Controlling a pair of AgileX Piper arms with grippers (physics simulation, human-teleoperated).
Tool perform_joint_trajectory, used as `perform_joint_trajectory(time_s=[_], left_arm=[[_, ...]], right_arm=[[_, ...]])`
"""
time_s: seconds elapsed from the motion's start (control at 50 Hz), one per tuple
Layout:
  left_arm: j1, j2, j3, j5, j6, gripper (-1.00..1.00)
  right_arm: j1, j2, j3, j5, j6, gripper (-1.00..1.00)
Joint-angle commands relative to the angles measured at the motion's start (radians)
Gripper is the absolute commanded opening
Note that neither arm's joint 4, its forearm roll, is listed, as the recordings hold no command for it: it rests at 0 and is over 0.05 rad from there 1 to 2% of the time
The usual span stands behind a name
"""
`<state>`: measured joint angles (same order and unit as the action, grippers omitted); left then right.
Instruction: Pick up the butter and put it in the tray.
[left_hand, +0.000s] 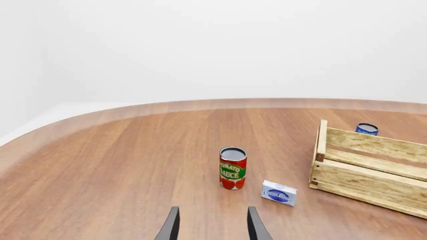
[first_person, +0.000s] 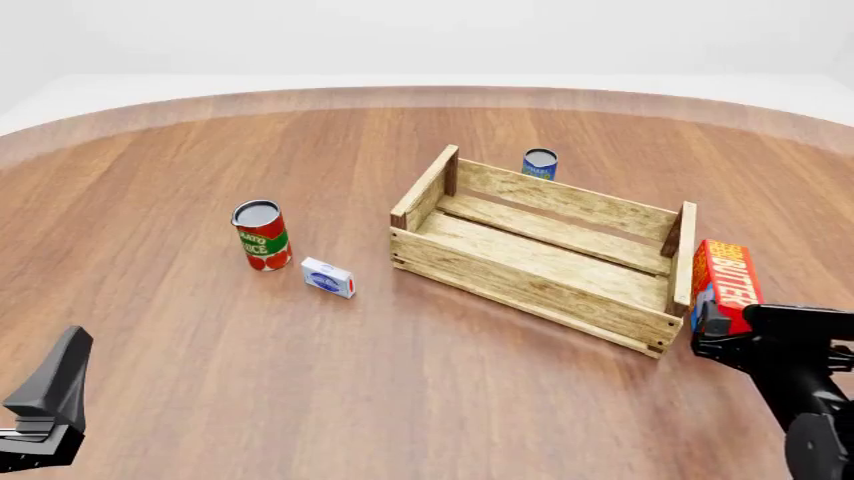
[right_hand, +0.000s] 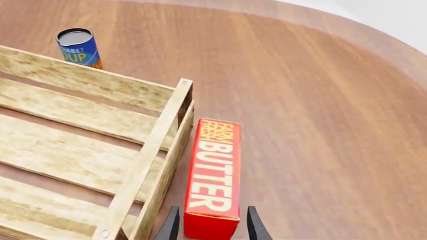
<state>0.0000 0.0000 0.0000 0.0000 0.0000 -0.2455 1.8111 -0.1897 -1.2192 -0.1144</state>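
Butter (first_person: 725, 280) sits at the right edge of the front view, lying beside the tray's (first_person: 534, 265) right end wall, very close to it, outside the slats. Right gripper (right_hand: 211, 225) is at the carton's near end w/ a finger on each side. Jaws look set about carton width, but can't tell if they're actually pinching yet. Approach from the short end makes sense: the tray wall blocks one long side. Probably mid-grasp, lift not begun; it'll need to clear the wall before moving leftward over the tray. Left gripper (left_hand: 211, 225), lower left in the front view, is open, nothing between its fingers, parked well away from the tomato sauce can (first_person: 262, 236) & small white box (first_person: 328, 278).
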Motion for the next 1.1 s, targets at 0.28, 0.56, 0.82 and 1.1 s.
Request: perform_joint_trajectory(time_s=[0.28,0.56,0.82,1.1], left_arm=[[0.000,0.000,0.000,0.000,0.000,1.00],[0.000,0.000,0.000,0.000,0.000,1.00],[0.000,0.000,0.000,0.000,0.000,1.00],[0.000,0.000,0.000,0.000,0.000,1.00]], right_arm=[[-0.001,0.026,-0.013,0.000,-0.001,1.00],[-0.008,0.030,-0.016,0.000,0.002,1.00],[-0.005,0.011,-0.006,0.000,0.002,-1.00],[-0.012,-0.047,0.015,0.000,0.023,-1.00]])
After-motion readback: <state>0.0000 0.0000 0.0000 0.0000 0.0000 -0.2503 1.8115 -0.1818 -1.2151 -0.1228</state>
